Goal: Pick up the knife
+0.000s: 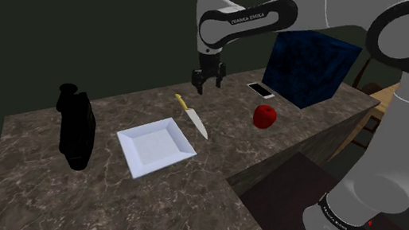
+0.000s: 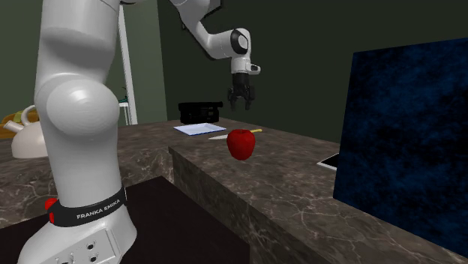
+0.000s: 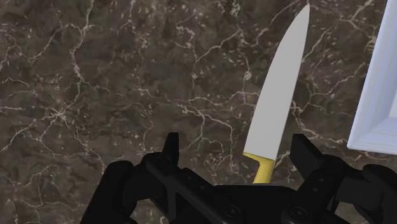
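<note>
I see the knife [image 1: 192,117], yellow handle and pale blade, lying flat on the marble counter [image 1: 42,186], just beside the white plate [image 1: 155,146], on the shoulder view's right. My gripper [image 1: 207,85] hovers above the handle, fingers wide apart, holding nothing. A red apple [image 1: 265,116] sits farther right.

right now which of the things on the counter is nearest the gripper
The knife, yellow-handled with a pale blade: it lies right under the open gripper. The white plate beside it, the red apple and the phone lie farther off.
</note>
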Controlling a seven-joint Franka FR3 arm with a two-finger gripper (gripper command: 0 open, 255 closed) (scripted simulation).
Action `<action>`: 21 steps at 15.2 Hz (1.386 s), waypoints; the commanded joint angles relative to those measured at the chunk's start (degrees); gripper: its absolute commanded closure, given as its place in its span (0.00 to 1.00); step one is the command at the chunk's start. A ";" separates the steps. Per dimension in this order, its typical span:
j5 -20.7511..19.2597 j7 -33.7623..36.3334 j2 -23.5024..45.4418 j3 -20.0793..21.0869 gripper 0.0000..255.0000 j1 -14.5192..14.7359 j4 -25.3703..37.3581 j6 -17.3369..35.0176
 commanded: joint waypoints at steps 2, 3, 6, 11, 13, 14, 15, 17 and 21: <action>-0.38 0.45 7.25 0.25 0.00 0.84 6.99 -0.98; -0.52 0.55 9.78 0.29 0.00 1.16 9.59 -1.45; -0.88 0.71 17.66 0.36 0.00 2.25 18.25 -3.40; -1.20 0.67 26.65 0.28 0.00 3.60 28.53 -5.82; -1.28 0.74 27.10 0.23 0.00 3.59 27.73 -4.57; -1.32 0.78 27.38 0.21 0.00 3.58 27.41 -3.98; -1.37 0.81 27.65 0.18 0.00 3.58 27.08 -3.38; -1.48 0.91 28.40 0.11 0.00 3.58 26.30 -1.87; -1.48 0.94 28.37 0.12 1.00 3.60 26.27 -1.87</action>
